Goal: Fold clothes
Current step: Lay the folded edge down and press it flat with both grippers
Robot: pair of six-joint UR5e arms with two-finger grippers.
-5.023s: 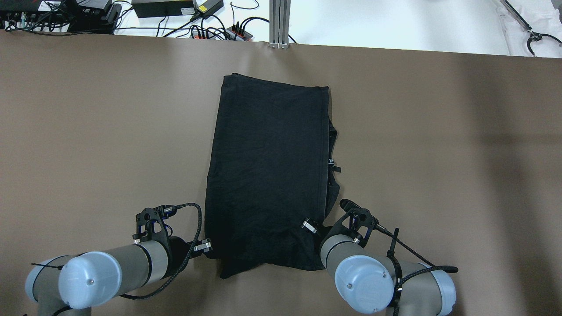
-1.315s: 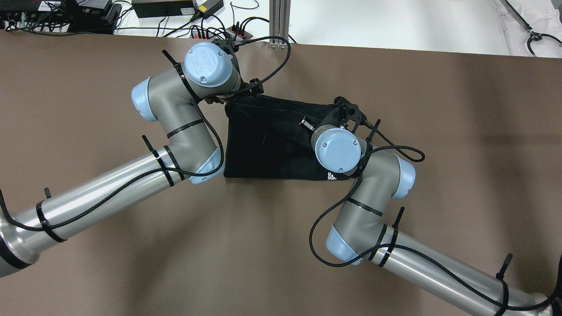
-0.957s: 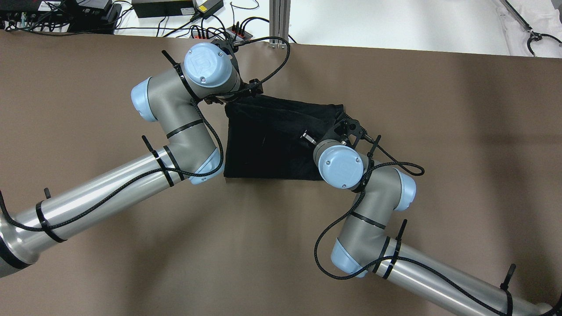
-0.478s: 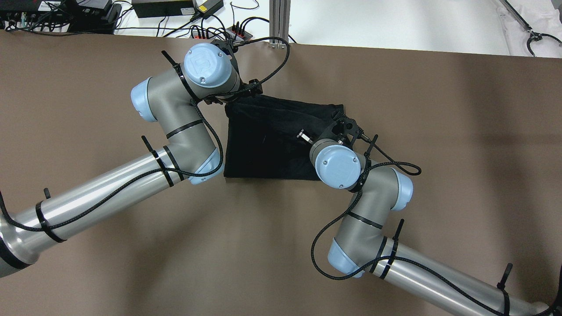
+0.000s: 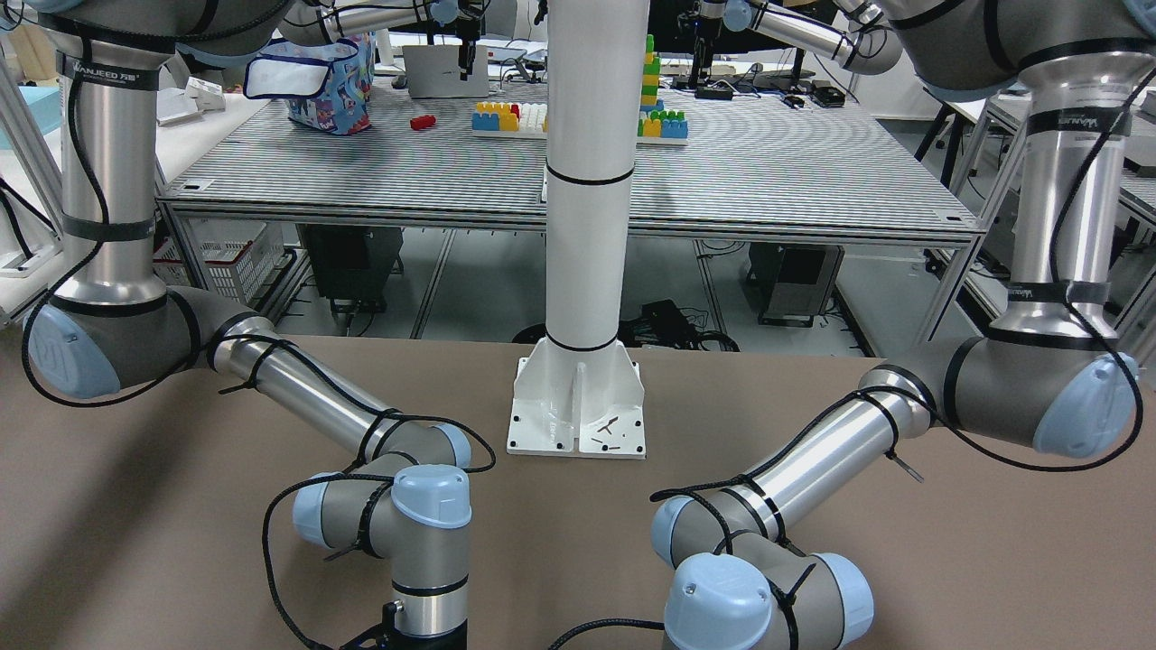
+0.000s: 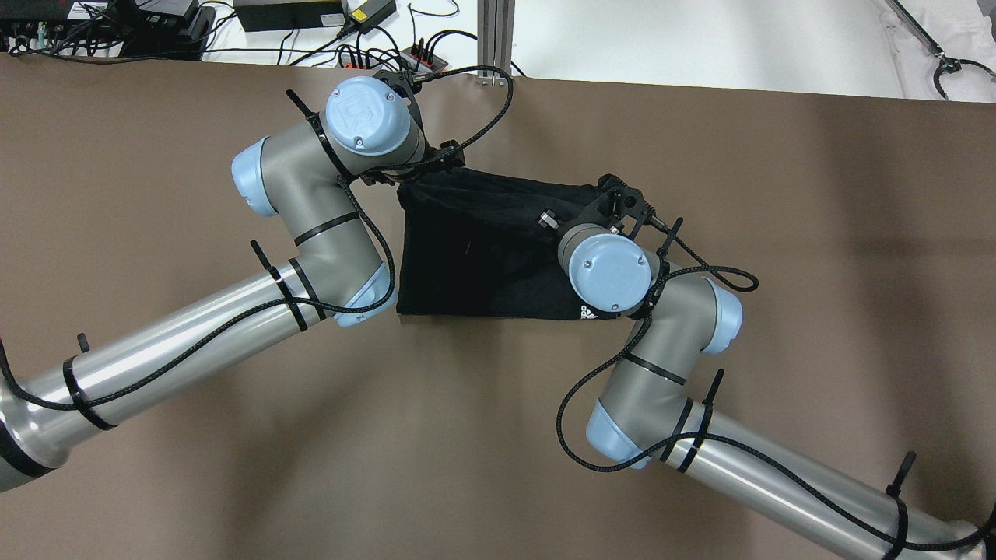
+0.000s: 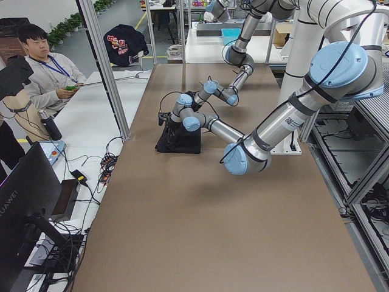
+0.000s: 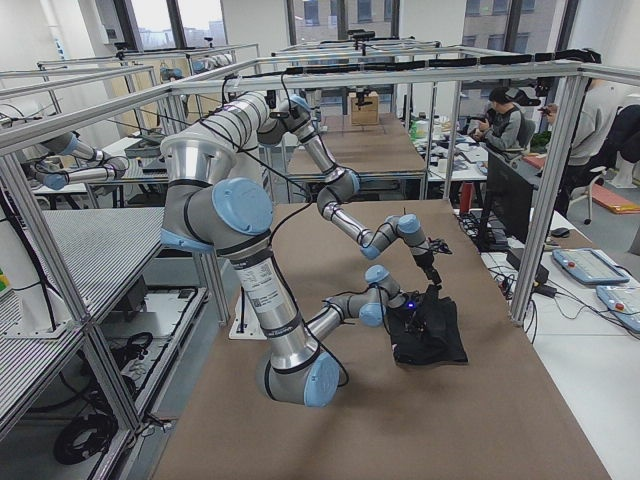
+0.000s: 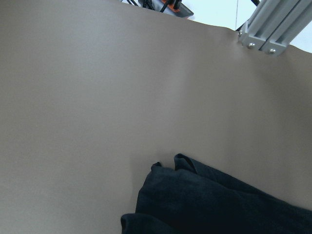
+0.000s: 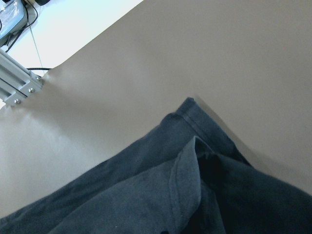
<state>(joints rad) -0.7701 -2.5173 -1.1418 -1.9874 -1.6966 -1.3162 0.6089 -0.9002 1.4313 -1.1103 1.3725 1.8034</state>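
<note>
A black garment [image 6: 467, 249] lies folded in half on the brown table [image 6: 778, 233], toward the far edge. It also shows in the exterior left view [image 7: 179, 141] and the exterior right view [image 8: 430, 335]. My left gripper [image 6: 401, 177] is at its far left corner, hidden under the wrist. My right gripper [image 6: 603, 204] is at its far right corner. The left wrist view shows a bunched cloth corner [image 9: 204, 204]. The right wrist view shows a doubled corner [image 10: 146, 195]. No fingers show, so I cannot tell whether either gripper is open or shut.
An aluminium post [image 6: 496, 43] stands at the table's far edge, with power strips and cables [image 6: 373, 54] beside it. A white column base [image 5: 578, 406] is between the arms. An operator [image 7: 45, 79] sits past the far edge.
Since five seconds ago both arms carried the garment's near edge to its far edge, halving it. In the last second the right wrist drew back, then moved forward again. The left arm stayed still.
</note>
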